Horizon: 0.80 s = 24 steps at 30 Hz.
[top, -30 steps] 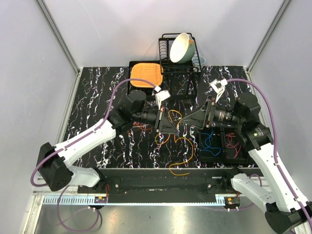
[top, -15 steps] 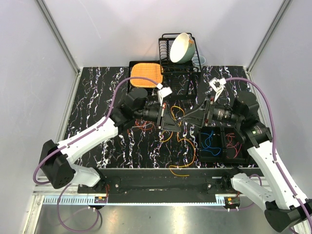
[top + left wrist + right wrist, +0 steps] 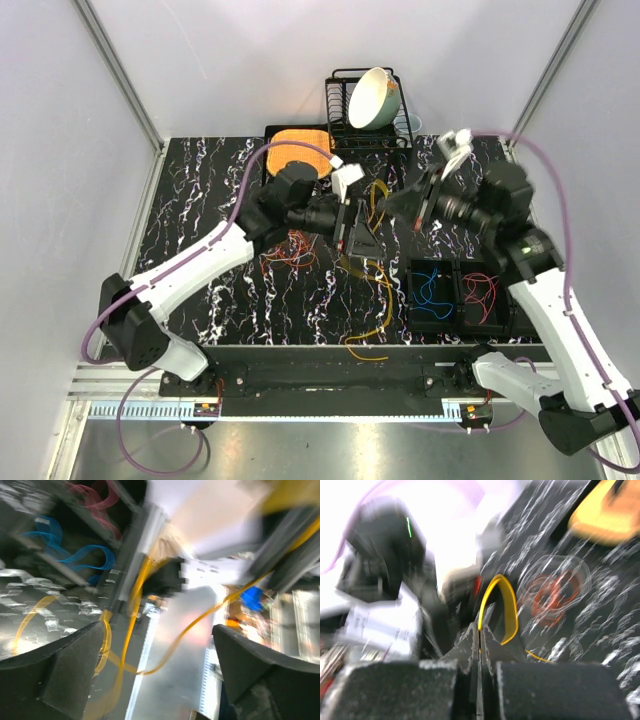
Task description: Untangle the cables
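A yellow cable (image 3: 380, 275) hangs in a long strand from my right gripper (image 3: 386, 203) down to the table's front edge. The right gripper is shut on the cable's upper loop (image 3: 498, 602), pinched between the closed right gripper (image 3: 480, 630) tips. My left gripper (image 3: 361, 237) sits just below and left of it, wide open. In the left wrist view the yellow cable (image 3: 172, 642) runs loose through the gap of the left gripper (image 3: 157, 627), touching neither finger. A bundle of red cables (image 3: 290, 250) lies on the table under the left arm.
A black three-bin tray (image 3: 455, 268) at the right holds a blue cable (image 3: 432, 295) and a red cable (image 3: 480, 293). At the back stand a dish rack (image 3: 345, 130) with a cream bowl (image 3: 372, 97), and an orange pad (image 3: 301, 150).
The left gripper has opened and let go of the yellow cable. The right gripper has shut on it and lifted it toward the back. Both arms moved away from the front edge.
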Motion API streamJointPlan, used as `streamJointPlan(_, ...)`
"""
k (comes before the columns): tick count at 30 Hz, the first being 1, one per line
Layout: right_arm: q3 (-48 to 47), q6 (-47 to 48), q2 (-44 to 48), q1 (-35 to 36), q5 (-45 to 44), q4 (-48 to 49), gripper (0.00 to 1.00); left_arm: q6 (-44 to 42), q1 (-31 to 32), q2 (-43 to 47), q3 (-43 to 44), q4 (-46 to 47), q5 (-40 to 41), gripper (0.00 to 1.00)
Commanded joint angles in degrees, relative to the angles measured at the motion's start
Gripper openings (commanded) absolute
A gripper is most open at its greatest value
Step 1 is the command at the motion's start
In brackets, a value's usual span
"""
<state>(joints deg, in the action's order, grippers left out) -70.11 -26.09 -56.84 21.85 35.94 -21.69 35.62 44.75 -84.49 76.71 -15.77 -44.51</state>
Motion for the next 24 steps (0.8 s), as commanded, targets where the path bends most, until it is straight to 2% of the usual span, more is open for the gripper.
streamJointPlan(1, -18.8, 3.5, -2.8, 0.1, -20.9, -6.5, 0.00, -9.3, -3.3, 5.5, 2.7, -12.8, 13.5, 0.99)
streamJointPlan(2, -25.8, 4.2, -5.7, 0.2, -25.1, -8.2, 0.00, -9.9, -4.6, 7.9, 1.9, -13.4, 16.4, 0.99)
streamJointPlan(5, -37.6, 6.9, -11.3, 0.2, -32.2, -13.8, 0.00, -11.3, -5.7, 12.5, -2.0, -15.6, 22.9, 0.99)
streamJointPlan(8, -44.9, 8.9, -14.9, 0.1, -38.4, -16.7, 0.00, -12.1, -5.7, 16.8, -6.7, -17.2, 28.0, 0.99)
streamJointPlan(16, -57.5, 14.9, -20.0, 0.1, -55.1, -21.5, 0.00, -12.8, -5.6, 26.6, -16.8, -20.7, 35.9, 0.99)
streamJointPlan(19, -61.5, 18.1, -21.2, 0.0, -64.4, -22.5, 0.00, -12.9, -5.7, 28.6, -17.7, -21.4, 37.7, 0.99)
streamJointPlan(20, -62.9, 19.4, -21.6, 0.1, -70.4, -22.7, 0.00, -12.9, -5.7, 28.9, -17.9, -21.5, 37.9, 0.99)
streamJointPlan(24, -64.5, 24.0, -21.3, 0.1, -81.5, -21.9, 0.00, -12.7, -5.7, 29.8, -18.4, -21.8, 38.0, 0.99)
